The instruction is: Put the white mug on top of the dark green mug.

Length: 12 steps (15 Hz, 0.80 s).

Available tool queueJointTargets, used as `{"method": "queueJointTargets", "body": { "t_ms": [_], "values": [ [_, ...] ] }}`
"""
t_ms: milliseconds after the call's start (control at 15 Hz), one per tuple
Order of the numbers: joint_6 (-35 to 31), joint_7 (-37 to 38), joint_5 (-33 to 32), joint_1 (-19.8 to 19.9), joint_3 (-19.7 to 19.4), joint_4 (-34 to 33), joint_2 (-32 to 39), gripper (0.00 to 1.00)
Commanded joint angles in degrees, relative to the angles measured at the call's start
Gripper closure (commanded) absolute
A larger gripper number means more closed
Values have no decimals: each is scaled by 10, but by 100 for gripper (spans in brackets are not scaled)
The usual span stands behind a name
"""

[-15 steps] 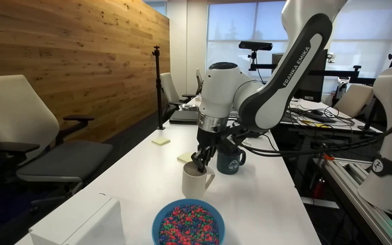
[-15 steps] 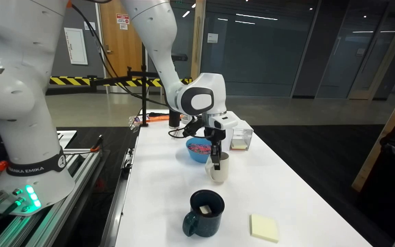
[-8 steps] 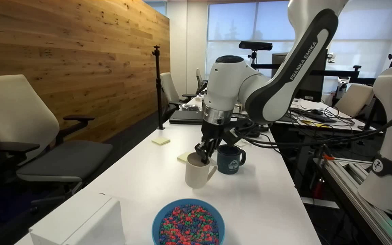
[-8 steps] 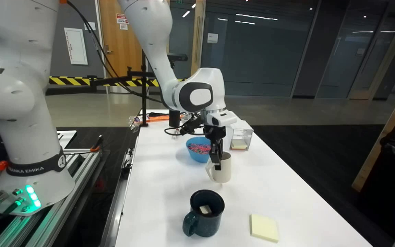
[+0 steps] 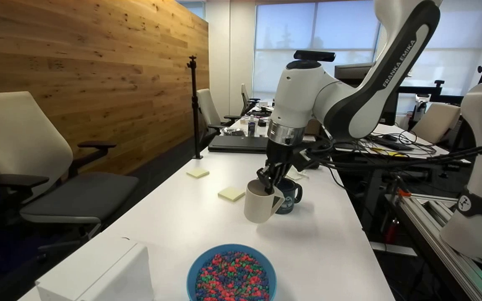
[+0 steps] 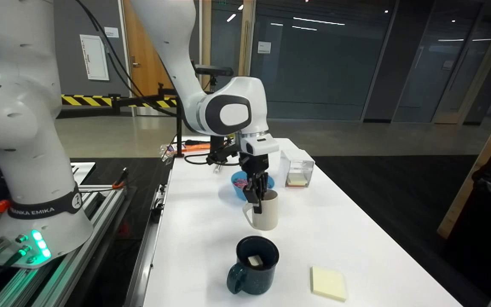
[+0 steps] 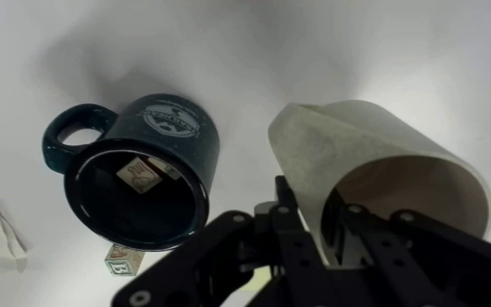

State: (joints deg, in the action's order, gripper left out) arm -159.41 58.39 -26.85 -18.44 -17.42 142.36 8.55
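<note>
Fingers (image 7: 293, 234) clasp the white mug (image 5: 257, 205) (one inside), dark green mug (image 6: 256, 279) nearby.

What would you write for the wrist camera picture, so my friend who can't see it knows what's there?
A gripper holds a white mug at its rim. To the left in the picture, a green mug stands on the table with blocks inside. Just below that mug's rim, a letter block shows a B.

"FRANKA EMIKA" on arm (image 5: 385, 81) — "TRAILHEAD" on green mug (image 7: 177, 143) — "B" on block (image 7: 124, 261)
</note>
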Motion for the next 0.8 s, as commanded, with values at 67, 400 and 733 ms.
{"method": "queueJointTargets", "body": {
  "t_ms": [67,400,733],
  "values": [
    [-1,30,-15,78,30,50,-69,96],
    [4,32,-14,133,66,46,-87,96],
    [8,45,-19,153,103,47,-103,96]
  ]
}}
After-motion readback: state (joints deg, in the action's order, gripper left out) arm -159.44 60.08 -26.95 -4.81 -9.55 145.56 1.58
